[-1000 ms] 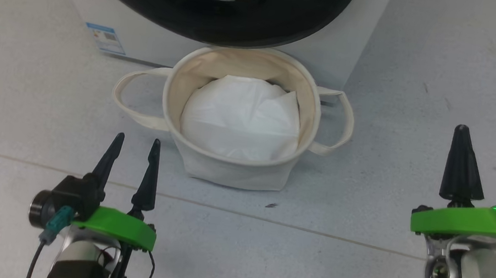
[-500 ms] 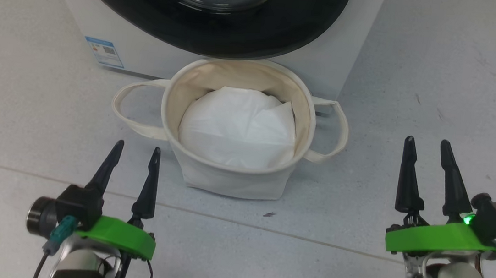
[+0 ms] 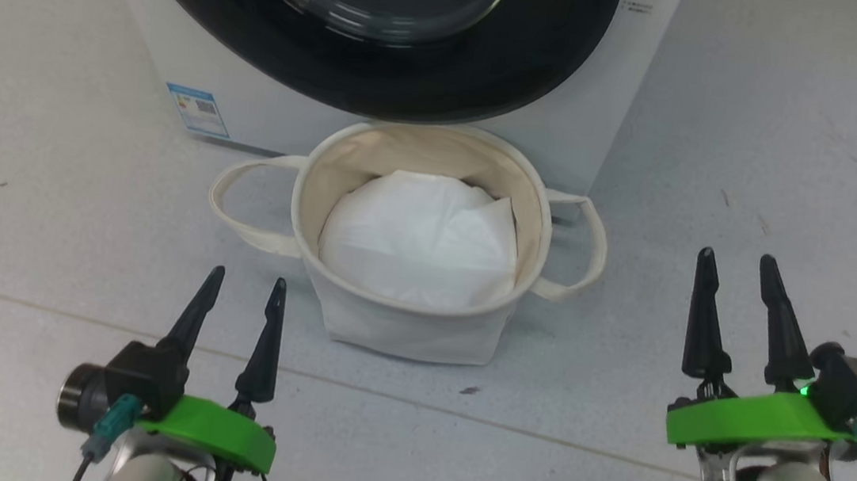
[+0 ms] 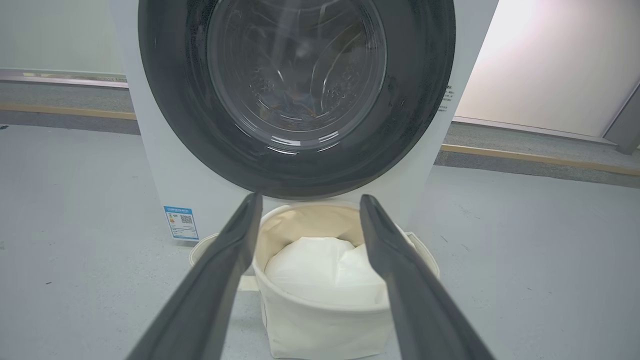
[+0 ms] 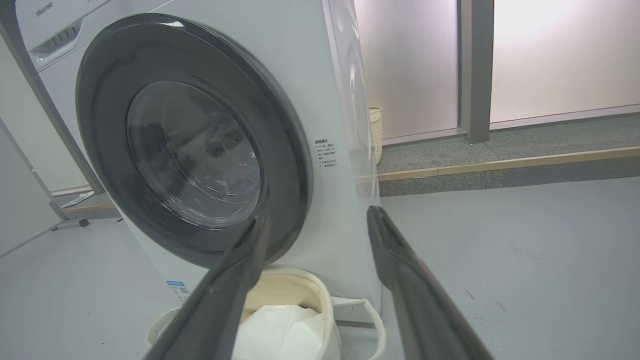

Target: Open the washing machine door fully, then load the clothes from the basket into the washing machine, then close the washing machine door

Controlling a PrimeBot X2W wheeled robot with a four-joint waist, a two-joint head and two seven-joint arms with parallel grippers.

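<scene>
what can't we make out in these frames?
- Head view: the top of the door is cut off by the frame edge.
- Left wrist view: there is something dark behind the glass, but reflections blur it and I can't tell what it is.
- Basket: the white sheet hides anything under it.
- Sticker and side print: too small to read.

1. Looks like a lab or test hall, not a home: the washing machine (image 5: 290,45) stands free on a bare grey floor (image 5: 525,250).
2. Frosted wall panels (image 5: 560,55) and a raised strip (image 5: 500,145) with a wood-coloured edge run behind.
</scene>
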